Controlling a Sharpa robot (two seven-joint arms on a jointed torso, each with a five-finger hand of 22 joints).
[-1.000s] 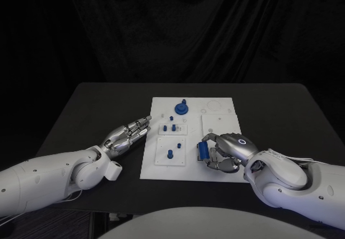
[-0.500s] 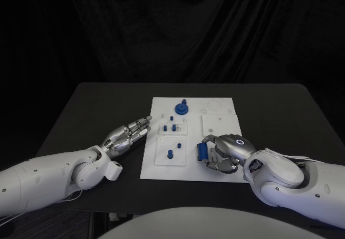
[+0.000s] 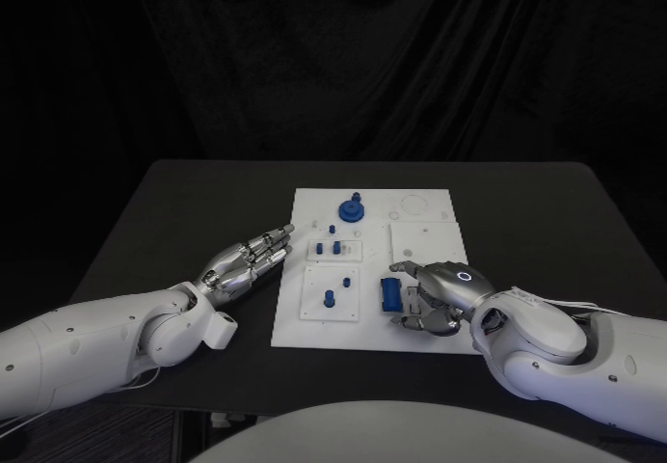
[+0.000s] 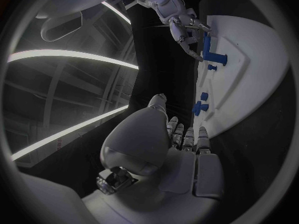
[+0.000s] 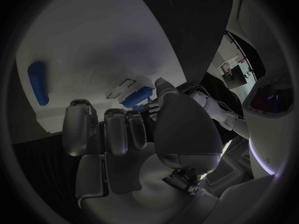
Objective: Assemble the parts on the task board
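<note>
Left hand (image 3: pixel 245 260) flat, right hand (image 3: pixel 438 294) curled

The task board (image 3: pixel 424 231) lies at the middle of the table (image 3: pixel 167 212). The left hand (image 3: pixel 248 258) rests just left of the board. The right hand (image 3: pixel 434 294) sits over the board's near right corner, beside a cylindrical part (image 3: pixel 392 294).

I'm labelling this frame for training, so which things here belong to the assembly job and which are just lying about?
Part of the job:
task board
blue cylinder lying on the board beside the right hand
blue round part
blue pegs
blue pin

Just there:
black table
left hand, resting beside the board, holding nothing
</note>
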